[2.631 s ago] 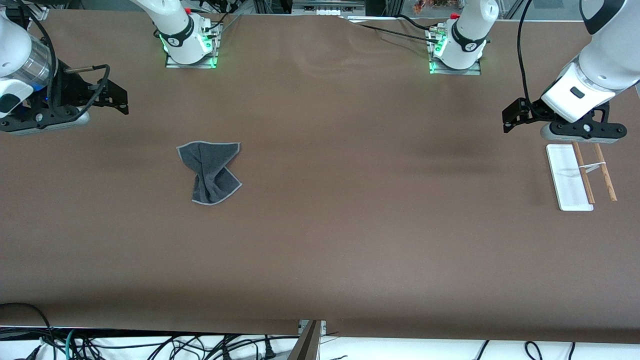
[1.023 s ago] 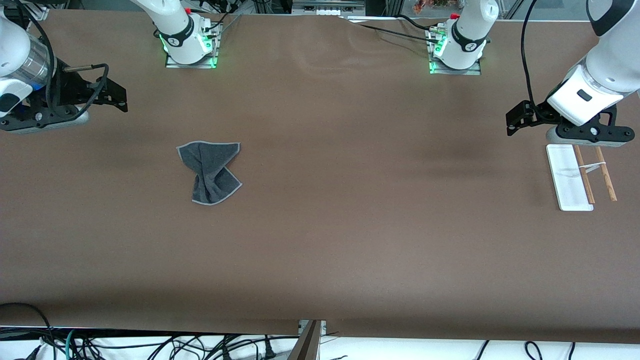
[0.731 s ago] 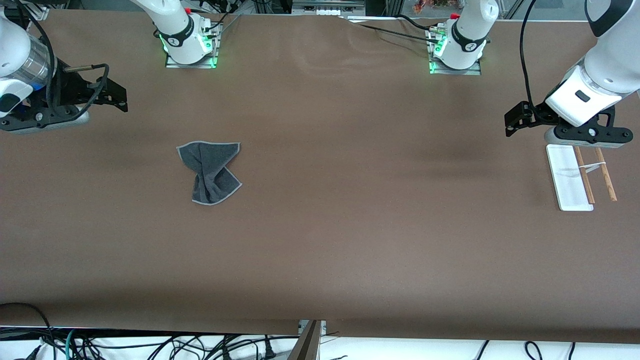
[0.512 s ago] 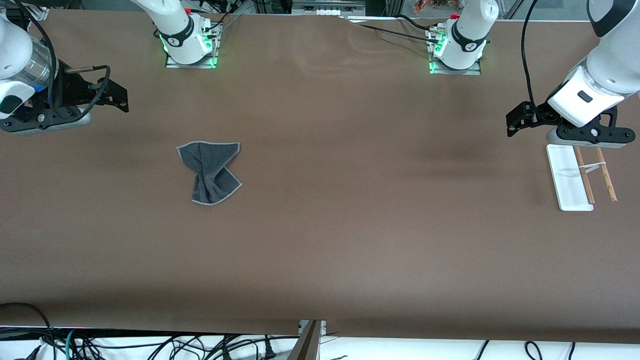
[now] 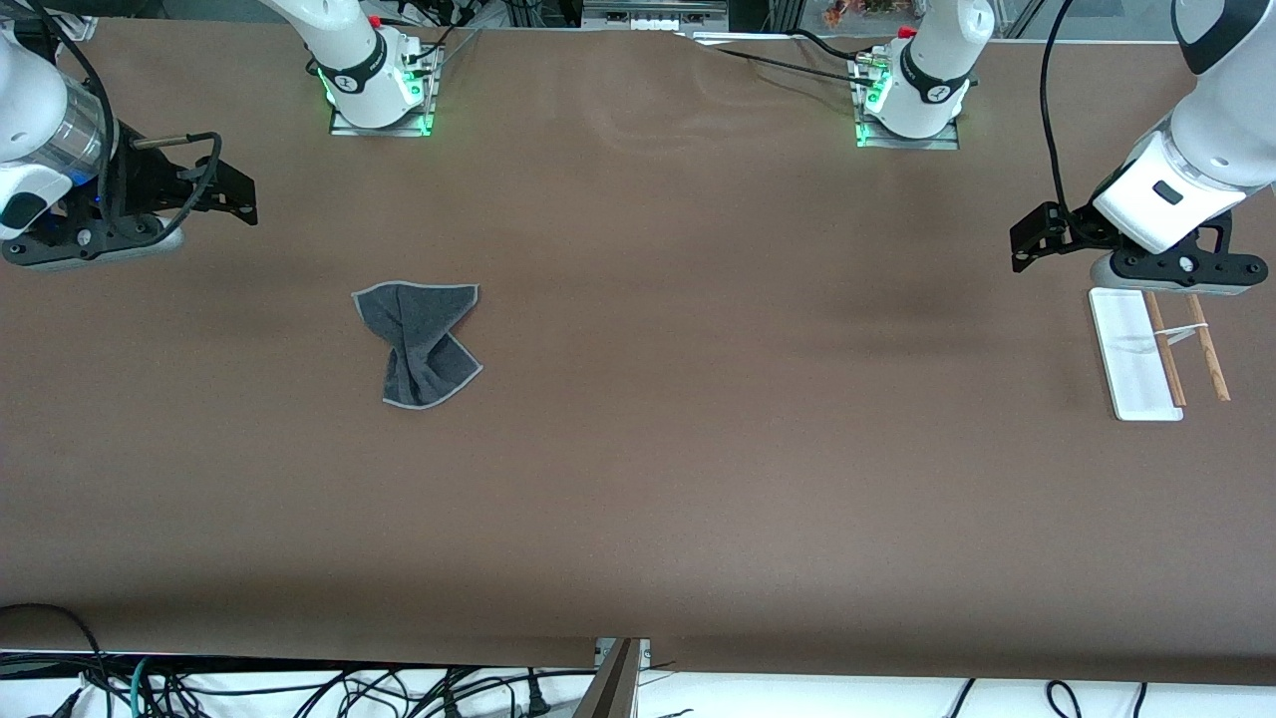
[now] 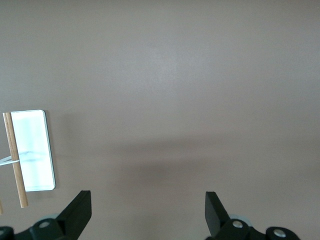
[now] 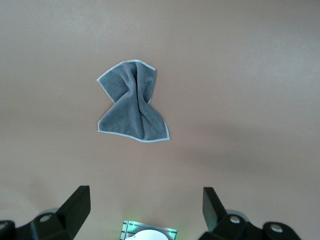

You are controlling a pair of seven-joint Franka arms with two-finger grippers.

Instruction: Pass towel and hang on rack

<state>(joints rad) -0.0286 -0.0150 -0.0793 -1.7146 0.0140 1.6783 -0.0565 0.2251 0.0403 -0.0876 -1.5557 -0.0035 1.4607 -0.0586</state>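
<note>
the towel (image 5: 419, 342) lies bunched on the table (image 5: 698, 449), well apart from the rack (image 5: 1156, 351). right gripper (image 7: 145, 212) over the table's right-arm end, fingers spread, empty. left gripper (image 6: 148, 215) above the table beside the rack, fingers spread, empty.

Grey towel (image 5: 422, 344) lies twisted, well apart from, seemingly, upright rack (image 5: 1156, 351).

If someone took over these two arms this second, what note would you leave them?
Right gripper: open, holding nothing, up over the table at the right arm's end.
Left gripper: open, holding nothing, over the table by the rack.
Towel: lying bunched on the table toward the right arm's end, untouched.
Rack: at the left arm's end, nothing on it.
Done: nothing yet.
Left: pick up the towel, pass it between the arms, hang it on the rack.
</note>
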